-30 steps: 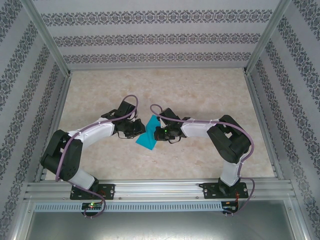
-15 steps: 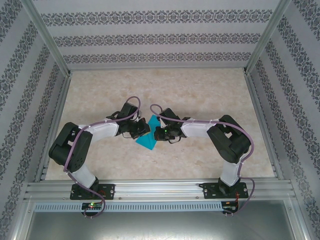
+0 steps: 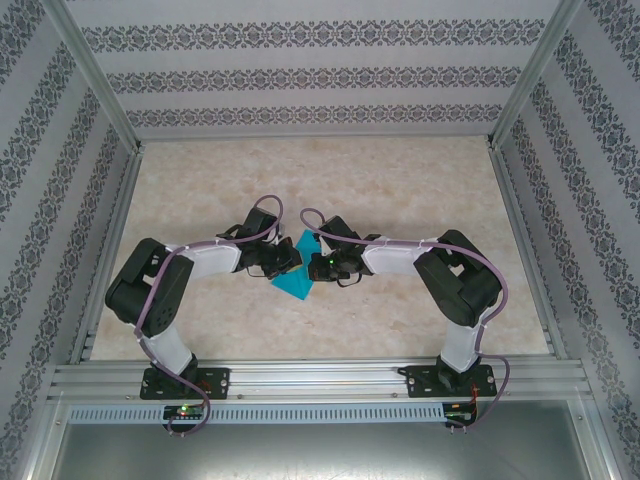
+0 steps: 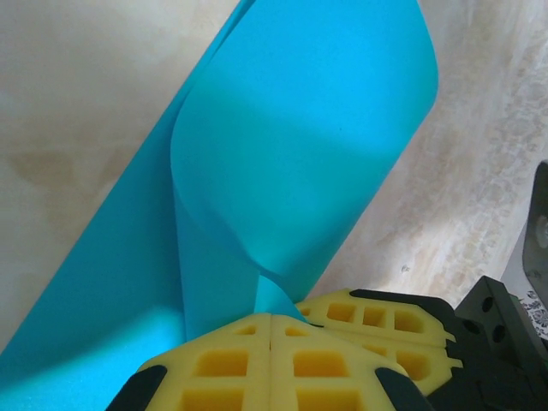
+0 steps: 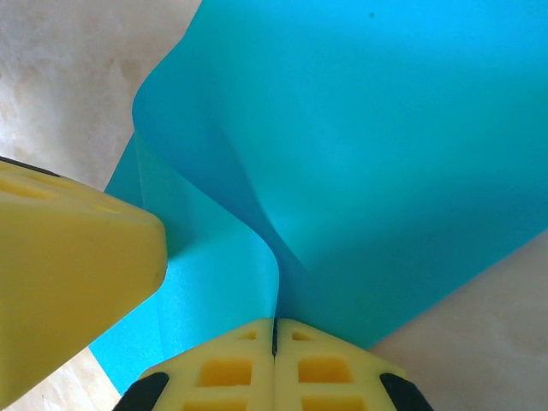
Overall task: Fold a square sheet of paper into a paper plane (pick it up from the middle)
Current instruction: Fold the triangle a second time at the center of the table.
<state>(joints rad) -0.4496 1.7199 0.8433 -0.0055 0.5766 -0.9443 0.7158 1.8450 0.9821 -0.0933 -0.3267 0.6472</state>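
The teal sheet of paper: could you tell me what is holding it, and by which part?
The right claw pinches the square sheet of paper by a curled-up fold.

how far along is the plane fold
Done: the paper is gripped, with the right gripper shut on a pinch of it. In hand: the sheet bows up in a soft curl, and no sharp crease shows. Left: every fold, by the look of it.
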